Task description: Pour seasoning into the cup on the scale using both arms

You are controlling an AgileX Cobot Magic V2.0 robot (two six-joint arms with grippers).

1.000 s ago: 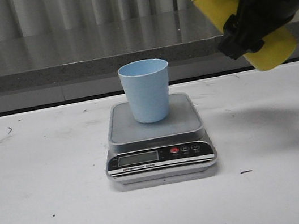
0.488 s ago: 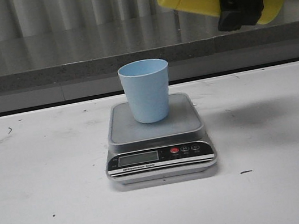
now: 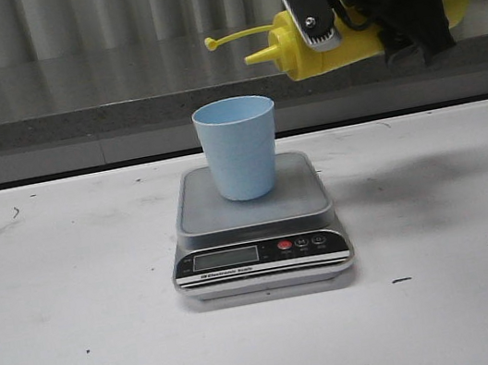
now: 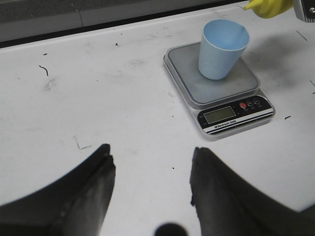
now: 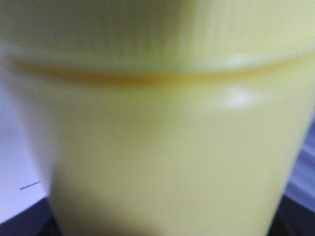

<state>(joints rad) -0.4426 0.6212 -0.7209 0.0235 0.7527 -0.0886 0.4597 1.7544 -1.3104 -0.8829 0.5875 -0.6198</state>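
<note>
- Front view: right fingers (image 3: 403,15) clamp the tall yellow plastic squeeze bottle (image 3: 359,27) sideways, nozzle above the pale blue plastic cup (image 3: 239,148).
- Cup stands on the flat silver-grey digital scale (image 3: 259,231).
- Left fingers (image 4: 150,182) spread apart, holding nothing, over the white counter (image 4: 98,98).

Even, soft overhead light, with my right wrist camera blurred.

From the front the white table (image 3: 86,359) is evenly bright, and a faint wide shadow lies on it right of the flat silver-grey digital scale (image 3: 260,236). My right wrist view is filled by the tall yellow plastic squeeze bottle (image 5: 162,147), fully out of focus, with one small glare spot. In my left wrist view my dark fingers (image 4: 88,196) are soft-edged and the table lines bow slightly.
</note>
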